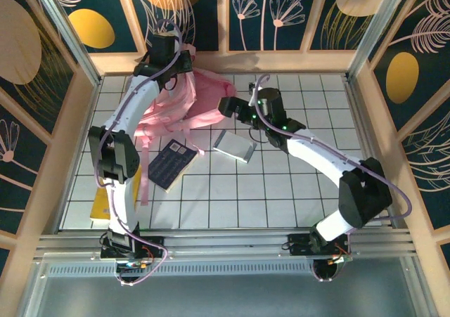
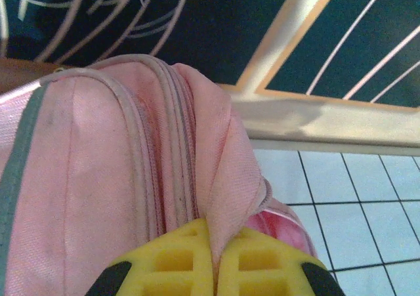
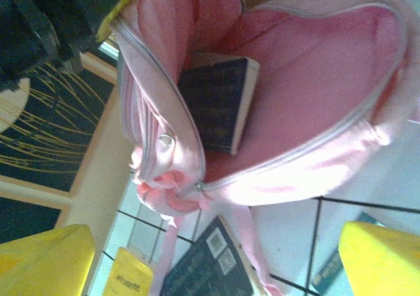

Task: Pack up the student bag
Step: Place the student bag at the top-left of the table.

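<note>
White square tiles cover the table (image 1: 295, 183), hemmed by dark panels (image 1: 281, 15) painted with gold flowers. Against the back panel, left of centre, slumps the student bag (image 1: 207, 92), soft pink cloth with pale zipper tracks (image 3: 147, 63), its mouth gaping. Inside it leans a dark grid-patterned book (image 3: 216, 99). The left gripper (image 2: 213, 247) pinches a fold of the bag's rim between closed yellow fingers (image 2: 170, 266). The right gripper (image 3: 213, 260) faces the bag's mouth, spread wide, holding nothing. Near the bag's straps (image 1: 144, 166) lie a dark booklet (image 1: 171, 164), a flat grey book (image 1: 233, 146) and a yellow pad (image 1: 102, 204).
</note>
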You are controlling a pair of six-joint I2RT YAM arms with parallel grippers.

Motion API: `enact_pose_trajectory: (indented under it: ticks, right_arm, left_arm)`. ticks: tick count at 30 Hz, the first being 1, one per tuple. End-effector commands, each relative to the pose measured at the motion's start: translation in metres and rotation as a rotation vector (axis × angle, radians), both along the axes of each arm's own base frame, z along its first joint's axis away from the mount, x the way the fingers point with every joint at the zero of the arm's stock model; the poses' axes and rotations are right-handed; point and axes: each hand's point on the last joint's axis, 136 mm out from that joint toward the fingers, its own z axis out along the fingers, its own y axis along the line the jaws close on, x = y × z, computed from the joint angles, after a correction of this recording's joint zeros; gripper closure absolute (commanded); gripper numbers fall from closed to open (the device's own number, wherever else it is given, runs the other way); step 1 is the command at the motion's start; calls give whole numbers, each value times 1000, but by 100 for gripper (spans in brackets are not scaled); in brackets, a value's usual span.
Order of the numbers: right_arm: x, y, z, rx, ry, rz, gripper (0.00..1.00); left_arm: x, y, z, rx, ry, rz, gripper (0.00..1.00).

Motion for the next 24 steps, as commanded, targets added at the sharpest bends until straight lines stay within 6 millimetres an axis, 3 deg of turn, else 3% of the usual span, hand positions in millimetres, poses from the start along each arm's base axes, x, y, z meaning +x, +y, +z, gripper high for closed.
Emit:
enact_pose_trajectory:
  ticks: [1, 4, 9, 15, 19, 24]
  right_arm:
    - [-6, -17, 10, -27, -52, -22, 4]
    - [-6, -23, 7, -30, -46, -30, 4]
    - [-5, -27, 11, -26, -50, -35, 4]
    - [-9, -31, 21, -31, -74, -40, 4]
    - [-16, -35, 15, -43, -72, -36, 4]
    - [-32, -31, -4, -66, -44, 7, 4]
  left_arm:
    - [-7, 10, -22, -27, 63, 10, 99]
    - [-22, 8, -28, -63, 67, -5, 94]
    - [-41, 5, -45, -94, 113, -31, 63]
    - [-64, 12, -19, -103, 67, -27, 46]
    - [-95, 20, -11, -97, 56, -35, 36]
    - [-140, 40, -42, -61, 104, 11, 21]
